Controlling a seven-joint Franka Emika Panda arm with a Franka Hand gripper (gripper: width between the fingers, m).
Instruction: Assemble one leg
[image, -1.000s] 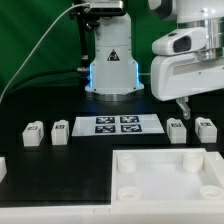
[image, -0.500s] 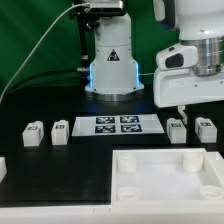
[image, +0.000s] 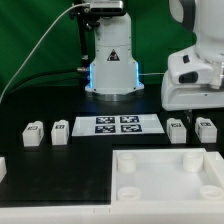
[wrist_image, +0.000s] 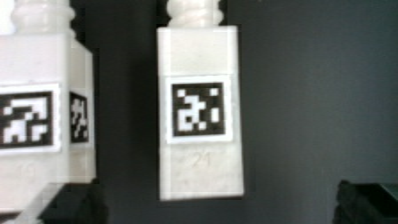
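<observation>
Four small white legs with square markers lie on the black table. Two are at the exterior view's left (image: 33, 132) (image: 60, 131) and two at its right (image: 178, 130) (image: 205, 128). My gripper (image: 192, 114) hangs just above the right pair, its fingers mostly hidden by the white hand. In the wrist view one leg (wrist_image: 199, 110) lies upright between my open fingertips (wrist_image: 63, 205), which do not touch it. My gripper (wrist_image: 214, 208) is empty. A second leg (wrist_image: 39, 110) lies beside the first.
The large white square panel (image: 160, 172) with round corner sockets lies at the front. The marker board (image: 115, 124) lies at the table's middle. The robot base (image: 110, 65) stands behind it.
The arm has moved toward the exterior view's right and come lower over the two right legs. The legs have not moved.
</observation>
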